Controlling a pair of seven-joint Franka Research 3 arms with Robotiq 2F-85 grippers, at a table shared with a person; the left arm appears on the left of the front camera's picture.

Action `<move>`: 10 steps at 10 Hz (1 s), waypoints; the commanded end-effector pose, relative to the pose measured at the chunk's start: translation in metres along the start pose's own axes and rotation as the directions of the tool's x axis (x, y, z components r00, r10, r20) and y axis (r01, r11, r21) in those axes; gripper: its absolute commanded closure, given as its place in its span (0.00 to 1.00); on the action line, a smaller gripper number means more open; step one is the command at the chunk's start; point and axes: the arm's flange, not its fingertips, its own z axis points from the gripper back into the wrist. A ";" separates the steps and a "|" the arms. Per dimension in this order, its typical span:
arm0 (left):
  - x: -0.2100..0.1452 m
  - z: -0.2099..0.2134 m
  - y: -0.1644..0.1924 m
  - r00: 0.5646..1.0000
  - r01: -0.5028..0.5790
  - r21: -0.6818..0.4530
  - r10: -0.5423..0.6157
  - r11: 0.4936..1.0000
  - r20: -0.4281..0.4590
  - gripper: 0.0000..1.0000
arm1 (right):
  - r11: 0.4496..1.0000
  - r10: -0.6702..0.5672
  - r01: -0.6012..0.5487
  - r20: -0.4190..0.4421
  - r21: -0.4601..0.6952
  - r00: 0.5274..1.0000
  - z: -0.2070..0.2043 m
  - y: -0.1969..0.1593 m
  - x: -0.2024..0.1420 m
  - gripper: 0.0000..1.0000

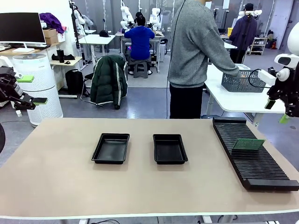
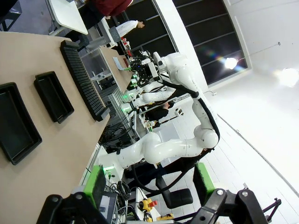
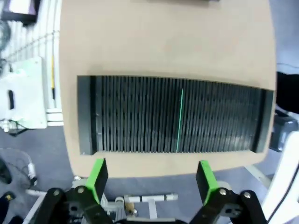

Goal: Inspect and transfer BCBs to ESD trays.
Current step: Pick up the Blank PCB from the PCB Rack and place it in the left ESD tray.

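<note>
You have two shallow black plastic trays side by side near the middle of the table point(image 1: 56, 186): the left tray point(image 1: 111, 148) and the right tray point(image 1: 170, 149), with a gap between them. Both are bare inside, with glossy flat floors, sloped walls and a flared rim.

Along the table's right edge lies a long black slotted rack point(image 1: 252, 154), ribbed across its width. One circuit board point(image 1: 248, 143), thin, flat, green and rectangular, stands on edge in a slot about halfway along it.

Your right gripper point(image 1: 277, 111) hangs raised beyond the table's far right corner. Its jaws are spread and there is nothing between the green pads. It is well apart from the board. Its wrist camera looks straight down on the rack point(image 3: 140, 114). There the board point(image 3: 180, 119) is a thin green line seen edge-on, lying above the two fingertips of the right gripper point(image 3: 152, 179) in the picture.

Your left gripper point(image 1: 32, 89) sits raised off the table's far left corner, jaws likewise wide and empty, well away from both trays and farther still from the board. Past the left gripper point(image 2: 150, 184), its wrist camera takes in the left tray point(image 2: 16, 121), the right tray point(image 2: 53, 95) and the rack point(image 2: 84, 79).
</note>
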 end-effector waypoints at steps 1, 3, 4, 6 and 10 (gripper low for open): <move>-0.001 -0.001 -0.002 1.000 0.005 0.007 -0.005 1.000 0.013 0.00 | 0.999 -0.012 0.010 -0.055 -0.034 0.998 -0.006 0.004 0.008 0.00; -0.001 -0.001 -0.002 1.000 0.005 0.007 -0.005 1.000 0.013 0.00 | 0.999 -0.010 0.008 -0.037 -0.041 0.999 -0.005 -0.001 0.005 0.00; -0.001 -0.001 -0.002 1.000 0.005 0.007 -0.005 1.000 0.013 0.00 | 1.000 0.005 -0.006 -0.035 -0.018 0.999 -0.001 0.000 0.003 0.00; -0.001 -0.001 -0.002 1.000 0.005 0.007 -0.005 1.000 0.013 0.00 | 1.000 0.005 -0.006 -0.035 -0.018 0.999 -0.001 0.000 0.003 0.00; -0.001 -0.001 -0.002 1.000 0.005 0.007 -0.005 1.000 0.013 0.00 | 1.000 0.005 -0.006 -0.027 -0.023 1.000 0.000 -0.001 0.002 0.00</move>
